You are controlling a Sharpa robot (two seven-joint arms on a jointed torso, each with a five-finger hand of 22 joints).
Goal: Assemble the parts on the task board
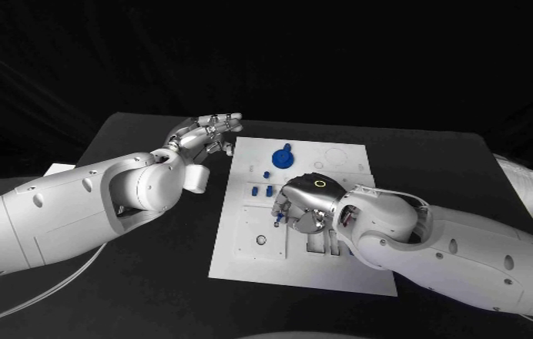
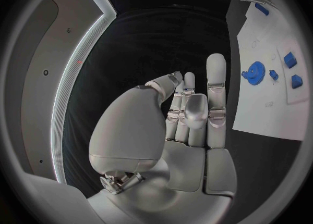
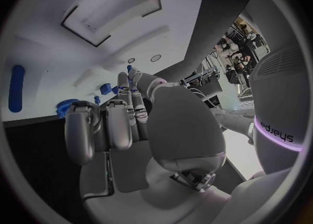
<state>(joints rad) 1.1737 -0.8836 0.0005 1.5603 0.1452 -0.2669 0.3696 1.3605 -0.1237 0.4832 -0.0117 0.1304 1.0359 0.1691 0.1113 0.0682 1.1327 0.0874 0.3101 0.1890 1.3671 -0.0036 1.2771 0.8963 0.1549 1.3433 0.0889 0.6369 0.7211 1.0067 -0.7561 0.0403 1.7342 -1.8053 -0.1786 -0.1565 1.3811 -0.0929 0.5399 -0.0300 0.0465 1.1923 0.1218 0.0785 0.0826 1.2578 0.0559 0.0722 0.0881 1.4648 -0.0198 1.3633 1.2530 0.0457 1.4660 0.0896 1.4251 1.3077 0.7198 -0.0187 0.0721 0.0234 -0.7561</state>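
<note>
The left hand (image 1: pixel 206 135) hangs over the black table (image 1: pixel 133 135) just off the board's (image 1: pixel 250 258) far left corner, not touching it. Its fingers (image 2: pixel 216 86) are straight and close together, pointing to the right, with the thumb folded beside them; nothing is in them, so the hand is released.

The board, a white plate, lies flat in the middle of the table. Near its far left part sits a blue gear (image 1: pixel 282 156), round and toothed, with a short stub on its far side. The left wrist view shows the same gear (image 2: pixel 253 72) with a tiny blue peg (image 2: pixel 274 75) just beside it and two small blue blocks (image 2: pixel 291 59) a little further along the board. In the head view two small blue pieces (image 1: pixel 260 191) stand on the board between the gear and the right hand, nearer the board's left edge.

The right hand (image 1: pixel 302 200) is over the board's middle, palm down, fingers curled toward the surface. A small blue part (image 1: pixel 278 213) shows at its fingertips, touching or just above the board; in the right wrist view the fingertips (image 3: pixel 130 86) meet around a blue bit (image 3: pixel 128 69), though how firm the hold is cannot be told. Beside the hand, toward the board's near right, are long recessed slots (image 1: pixel 320 243).
</note>
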